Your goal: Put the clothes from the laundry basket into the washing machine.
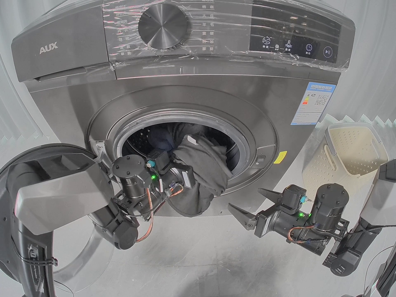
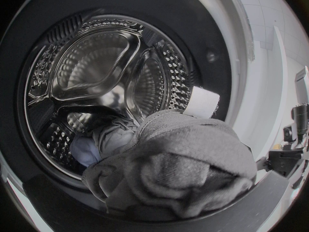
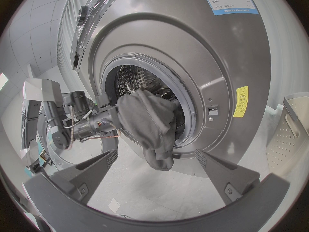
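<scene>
With our left pincer pinching the grey sweater, we are pushing deep into the drum, though an end is still hanging out over the rim.

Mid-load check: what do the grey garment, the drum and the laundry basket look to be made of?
Grey garment: soft knit, perhaps fleece or jersey; matte, visible seams, hangs in limp folds.
Drum: polished metal, likely stainless steel; mirror-like reflections, embossed perforated wall.
Laundry basket: rigid cream plastic, by the look; moulded hole grid, smooth rim.
</scene>
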### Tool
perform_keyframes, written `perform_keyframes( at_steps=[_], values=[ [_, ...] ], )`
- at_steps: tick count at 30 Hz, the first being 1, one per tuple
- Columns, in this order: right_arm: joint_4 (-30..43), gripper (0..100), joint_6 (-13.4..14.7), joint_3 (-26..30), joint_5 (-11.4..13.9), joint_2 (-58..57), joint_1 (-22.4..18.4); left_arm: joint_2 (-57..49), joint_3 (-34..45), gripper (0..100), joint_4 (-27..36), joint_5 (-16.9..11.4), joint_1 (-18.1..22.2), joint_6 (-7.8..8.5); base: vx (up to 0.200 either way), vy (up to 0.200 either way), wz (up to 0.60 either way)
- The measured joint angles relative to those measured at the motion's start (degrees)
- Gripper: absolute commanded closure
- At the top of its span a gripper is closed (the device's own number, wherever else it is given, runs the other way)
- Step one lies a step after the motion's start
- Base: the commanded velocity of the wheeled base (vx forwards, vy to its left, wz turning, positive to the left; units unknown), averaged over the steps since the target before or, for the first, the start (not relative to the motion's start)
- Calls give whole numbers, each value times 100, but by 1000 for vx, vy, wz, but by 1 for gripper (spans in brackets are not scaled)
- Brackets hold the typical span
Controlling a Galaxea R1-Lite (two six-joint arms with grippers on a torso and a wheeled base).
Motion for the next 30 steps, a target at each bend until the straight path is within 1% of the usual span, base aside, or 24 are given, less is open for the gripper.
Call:
perform_keyframes(
  at_steps=[5, 11, 17, 20, 26, 30],
  values=[
    [0, 0, -5, 2, 4, 0, -5, 485, -968, 100, 46, 130, 132, -11, 0, 0, 0],
    [0, 0, -11, -2, 6, 6, 6, 1053, -2048, 100, 271, 205, 335, 2, 0, 0, 0],
    [-1, 0, -11, -6, 1, 17, 35, 1442, -2994, 100, 1036, 308, 527, 57, 0, 0, 0],
    [0, 0, -11, -6, 1, 28, 48, 1571, -3561, 100, 1412, 421, 580, 67, 0, 0, 0],
    [0, 0, -17, -6, 0, 46, 50, 1798, -4567, 100, 1818, 763, 606, 65, 0, 0, 0],
    [-1, 0, -22, -6, -2, 52, 61, 1941, -4945, 100, 1940, 875, 611, 51, 0, 0, 0]
  ],
)
